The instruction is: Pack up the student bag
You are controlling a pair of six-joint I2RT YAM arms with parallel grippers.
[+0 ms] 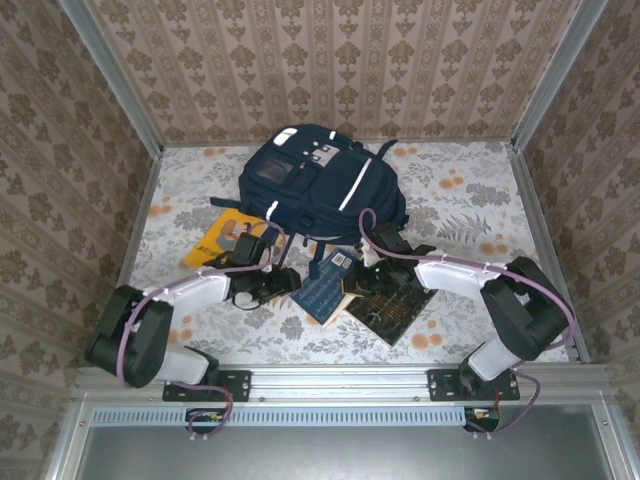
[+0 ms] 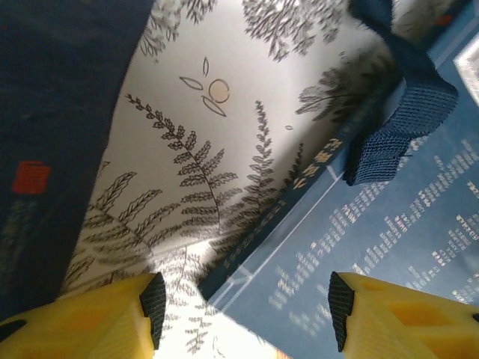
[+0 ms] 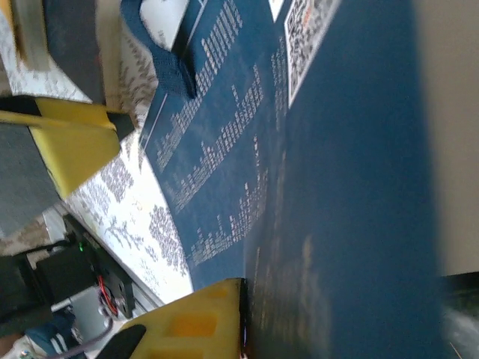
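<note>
Left gripper [image 2: 243, 307] stands part open and empty, its fingers astride a corner of the blue book [image 2: 374, 247] on the table [image 2: 224, 142]. The right gripper [image 1: 362, 275] presses against the same book's other side, apparently nipping it, though the close view leaves its hold undetermined. The student bag [image 1: 320, 175] lies just beyond both with a strap [image 2: 408, 120] across the book, so a lift risks snagging that strap, or the book pivoting out of a one-edge grip.
</note>
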